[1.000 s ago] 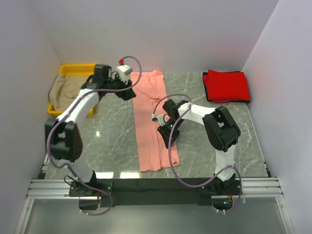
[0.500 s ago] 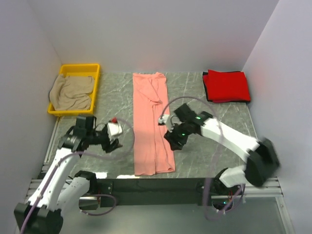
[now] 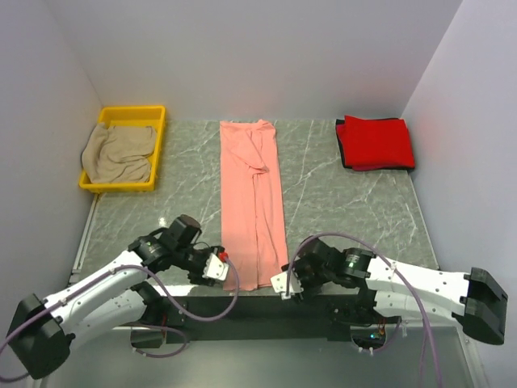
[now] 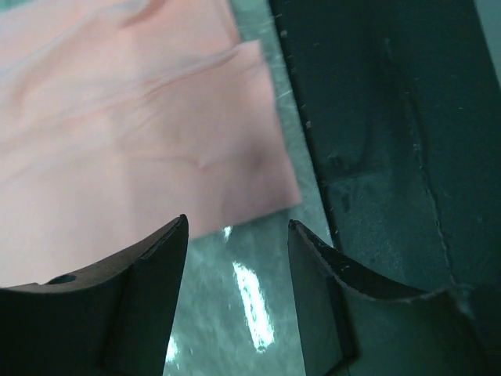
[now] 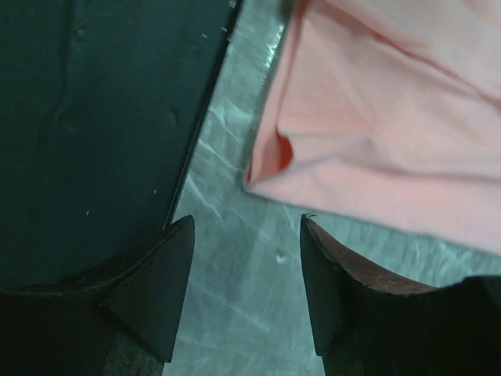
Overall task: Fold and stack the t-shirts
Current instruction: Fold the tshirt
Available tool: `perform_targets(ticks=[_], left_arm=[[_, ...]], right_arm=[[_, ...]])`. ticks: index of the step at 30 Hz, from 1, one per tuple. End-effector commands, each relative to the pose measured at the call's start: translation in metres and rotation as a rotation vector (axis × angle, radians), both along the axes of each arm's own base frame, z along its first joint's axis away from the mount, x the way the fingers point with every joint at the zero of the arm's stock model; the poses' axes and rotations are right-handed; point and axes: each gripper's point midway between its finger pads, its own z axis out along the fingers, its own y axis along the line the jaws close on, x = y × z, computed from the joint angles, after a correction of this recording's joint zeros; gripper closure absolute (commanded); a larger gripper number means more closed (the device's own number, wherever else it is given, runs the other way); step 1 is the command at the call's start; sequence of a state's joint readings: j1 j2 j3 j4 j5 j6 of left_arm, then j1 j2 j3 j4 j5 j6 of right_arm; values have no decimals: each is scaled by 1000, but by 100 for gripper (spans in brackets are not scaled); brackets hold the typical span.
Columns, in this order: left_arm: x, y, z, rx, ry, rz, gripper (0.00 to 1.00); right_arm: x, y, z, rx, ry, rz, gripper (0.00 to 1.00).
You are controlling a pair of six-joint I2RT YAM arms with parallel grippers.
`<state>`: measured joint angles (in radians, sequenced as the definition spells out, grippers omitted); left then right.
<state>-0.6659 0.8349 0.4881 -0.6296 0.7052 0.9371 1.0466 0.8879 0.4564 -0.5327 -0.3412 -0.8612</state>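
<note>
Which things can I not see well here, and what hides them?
Top view: beige t-shirt bunched in the yellow bin; its own folds hide the sleeves.
Top view: red t-shirt folded; the top layer covers the rest.
Wrist views: pink t-shirt, only near corners; frame edges cut the rest.
Top view: left end effector and right end effector, jaws too small to read.

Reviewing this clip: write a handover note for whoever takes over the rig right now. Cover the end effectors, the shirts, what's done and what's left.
Left end effector: open, empty, just short of the salmon-pink shirt, at its near left corner.
Right end effector: open, empty, at the near right corner.
Shirts: the pink one lies as a long narrow strip down the middle; red shirt folded at far right; beige shirt crumpled in the yellow bin.
Done: red folded; pink folded lengthwise.
Left: fold pink crosswise, fold beige, stack all three.
</note>
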Motion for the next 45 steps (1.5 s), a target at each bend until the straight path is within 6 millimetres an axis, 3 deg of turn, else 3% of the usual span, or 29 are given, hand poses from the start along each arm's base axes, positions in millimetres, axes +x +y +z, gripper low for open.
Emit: perform_targets(ticks=[1,5,11,18,22,28,31,33,34,35,40,45], left_arm=[[-2,-19,4,-28,-95,-110,41],[-12,-24,-6,-18,-147,-165,41],[-22,-24,-22,14,-158,-211,42],[-21,-36,-32,41,-157,-220,44],[-21,-32,-46,93,-153,-229,46],[-20,-20,-69,186,-151,-249,63],[-19,-20,-71,185,-160,-254,75],[-19,-21,-70,185,-157,-251,85],[-18,-22,-67,178,-161,-243,94],[-18,-24,-63,168,-152,-227,96],[-20,-30,-29,57,-145,-199,99],[0,-36,6,-4,-125,-95,99]], right_arm=[[11,28,10,62,-152,100,37],[16,38,4,57,-177,87,37],[13,35,-14,-11,-148,106,43],[12,31,-24,-52,-143,112,67],[12,29,-30,-77,-134,107,72],[9,26,-35,-92,-125,108,73],[8,25,-38,-104,-116,100,85],[10,26,-36,-100,-119,88,100],[10,26,-34,-98,-116,74,100],[12,27,-31,-91,-122,63,100],[18,29,-5,-32,-116,-5,100],[39,34,28,36,-165,-63,100]])
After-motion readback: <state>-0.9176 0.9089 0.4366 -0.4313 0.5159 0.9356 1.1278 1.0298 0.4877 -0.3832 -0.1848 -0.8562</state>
